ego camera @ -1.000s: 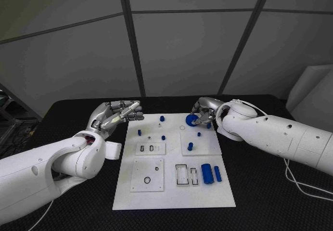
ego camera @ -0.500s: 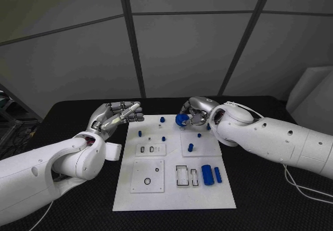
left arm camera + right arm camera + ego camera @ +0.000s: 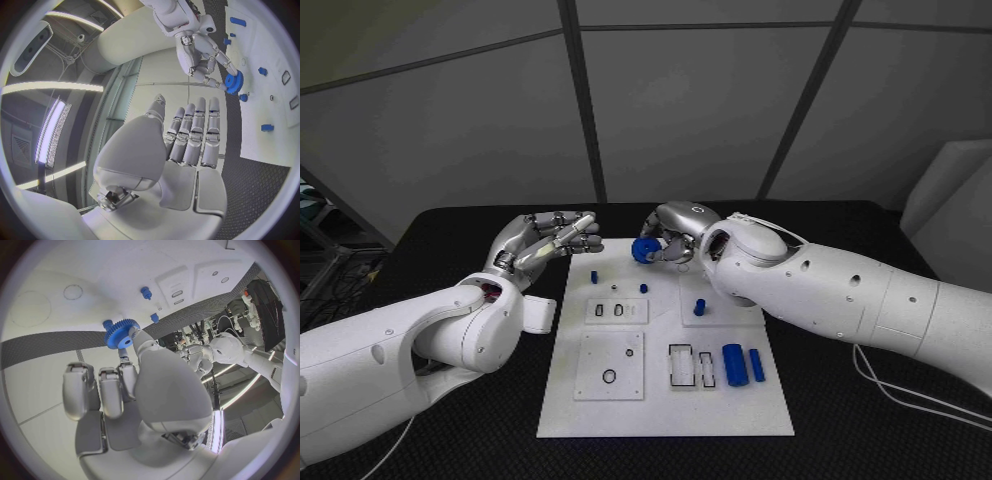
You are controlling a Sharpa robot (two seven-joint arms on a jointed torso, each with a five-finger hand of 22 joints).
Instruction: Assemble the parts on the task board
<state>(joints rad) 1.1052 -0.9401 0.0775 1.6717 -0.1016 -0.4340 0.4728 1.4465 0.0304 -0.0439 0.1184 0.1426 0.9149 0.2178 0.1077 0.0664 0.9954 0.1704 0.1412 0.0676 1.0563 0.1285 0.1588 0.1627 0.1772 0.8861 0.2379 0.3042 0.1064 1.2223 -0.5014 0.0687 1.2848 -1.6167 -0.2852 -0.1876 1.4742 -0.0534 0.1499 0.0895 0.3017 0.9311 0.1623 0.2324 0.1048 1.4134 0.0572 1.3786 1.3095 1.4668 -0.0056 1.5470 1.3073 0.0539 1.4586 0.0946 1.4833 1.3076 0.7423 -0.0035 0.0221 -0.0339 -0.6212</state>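
The white task board (image 3: 668, 400) lies in the middle of the black table. My right hand (image 3: 675, 238) hovers over the middle of its far edge and pinches a blue gear (image 3: 646, 250) between thumb and fingers. The right wrist view shows that gear (image 3: 120, 334) at the fingertips (image 3: 128, 352), above the board (image 3: 75, 270). My left hand (image 3: 548, 240) floats just off the board's far left edge, fingers straight, holding nothing. The left wrist view has its flat fingers (image 3: 194, 137) pointing at the right hand (image 3: 200, 50) and the gear (image 3: 234, 81).
Small blue pegs (image 3: 594, 276) (image 3: 643, 288) (image 3: 700, 308) stand on the far half of the board. A thick blue cylinder (image 3: 733, 358) and a thinner one (image 3: 756, 363) lie near a slotted plate (image 3: 687, 365). A white cable (image 3: 899, 385) trails at the right.
My right hand has carried the blue gear leftward along the board's far edge, from right of the middle to just left of it. The left hand has stayed where it was.
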